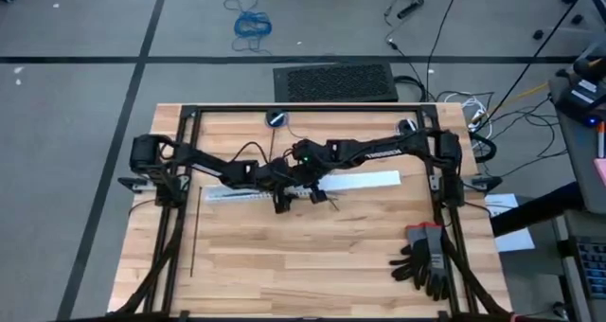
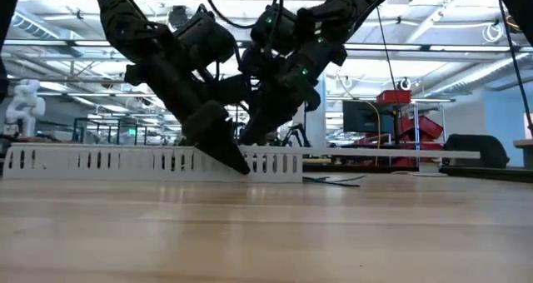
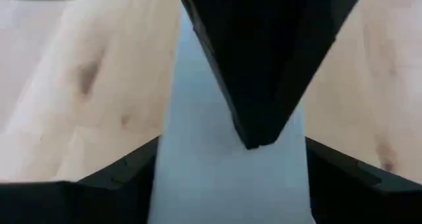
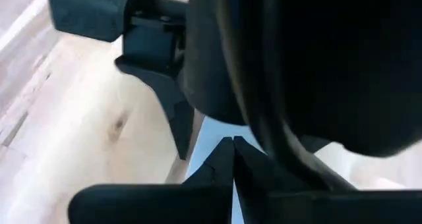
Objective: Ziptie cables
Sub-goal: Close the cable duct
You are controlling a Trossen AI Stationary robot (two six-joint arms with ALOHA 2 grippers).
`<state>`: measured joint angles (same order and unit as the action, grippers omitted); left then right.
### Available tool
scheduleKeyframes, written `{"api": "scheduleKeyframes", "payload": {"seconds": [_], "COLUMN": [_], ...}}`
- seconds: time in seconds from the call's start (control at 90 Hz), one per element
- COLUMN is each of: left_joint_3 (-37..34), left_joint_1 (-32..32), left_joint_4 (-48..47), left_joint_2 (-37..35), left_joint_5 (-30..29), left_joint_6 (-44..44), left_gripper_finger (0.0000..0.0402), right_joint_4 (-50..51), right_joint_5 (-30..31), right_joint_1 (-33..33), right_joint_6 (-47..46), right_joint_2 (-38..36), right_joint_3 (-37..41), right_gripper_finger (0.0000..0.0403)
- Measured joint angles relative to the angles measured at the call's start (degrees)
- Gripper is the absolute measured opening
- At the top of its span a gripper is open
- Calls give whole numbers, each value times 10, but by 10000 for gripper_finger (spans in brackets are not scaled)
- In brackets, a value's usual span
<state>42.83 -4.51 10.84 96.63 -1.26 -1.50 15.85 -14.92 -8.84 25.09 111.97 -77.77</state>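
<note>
Left gripper (image 3: pixel 231 178): fingers apart, one on either side of the white duct (image 3: pixel 224 184), tip down at the duct's near wall. Right gripper (image 4: pixel 231 146): tips pressed together. Nothing is visible between them, though a thin strip could be hidden there. The two grippers are nose to nose at mid-table, almost touching.

Near side of table (image 1: pixel 284 275):
- One ziptie (image 1: pixel 192 246) lies straight on the wood towards the left frame, well apart from both grippers.
- Gloves (image 1: pixel 426 258) lie at the right near corner, not in play.

Mid-table:
- The duct runs crosswise under both grippers.
- A few thin strands, taken to be the cables (image 2: pixel 333 181), lie flat on the wood just beside the duct and just right of the right gripper, near it but not in it. Colours too fine to tell.

Far side: a dark mat (image 1: pixel 336 81) and a blue cord (image 1: pixel 252 23) on the floor beyond the table.

Progress (judgement): early.
- No tie is seen looped round the strands.
- The strands look loose, not gathered.
- Still to do: fetch the ziptie, wrap it round the cables, thread it and pull it tight.
</note>
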Motion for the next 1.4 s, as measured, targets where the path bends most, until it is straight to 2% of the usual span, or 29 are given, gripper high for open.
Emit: {"api": "scheduleKeyframes", "payload": {"seconds": [0.222, 0.289, 0.4, 0.5, 0.8, 1.111, 1.4], "left_joint_3": [2, 2, 0, 0, -27, -30, -76], "left_joint_1": [1, 0, 0, 0, 0, 0, 0], "left_joint_4": [-109, -172, -257, -273, -208, -199, -106], "left_joint_2": [-97, -124, -144, -145, -135, -133, -98], "left_joint_5": [-9, -24, -35, -35, -2, 4, 7], "left_joint_6": [8, 15, 15, 18, 20, 24, 8], "left_gripper_finger": [293, 293, 293, 293, 293, 293, 293], "right_joint_4": [24, 29, 32, 33, 39, 38, 37], "right_joint_5": [-3, 5, 4, 3, 1, 0, 0], "right_joint_1": [-1, 0, 1, 1, 3, 3, 3], "right_joint_6": [4, 3, -1, -3, -13, -19, -28], "right_joint_2": [-1, -1, -1, -2, -2, -3, -4], "right_joint_3": [-3, -3, -3, -3, -3, -3, -3], "right_gripper_finger": [0, 0, 0, 0, 0, 0, 0]}}
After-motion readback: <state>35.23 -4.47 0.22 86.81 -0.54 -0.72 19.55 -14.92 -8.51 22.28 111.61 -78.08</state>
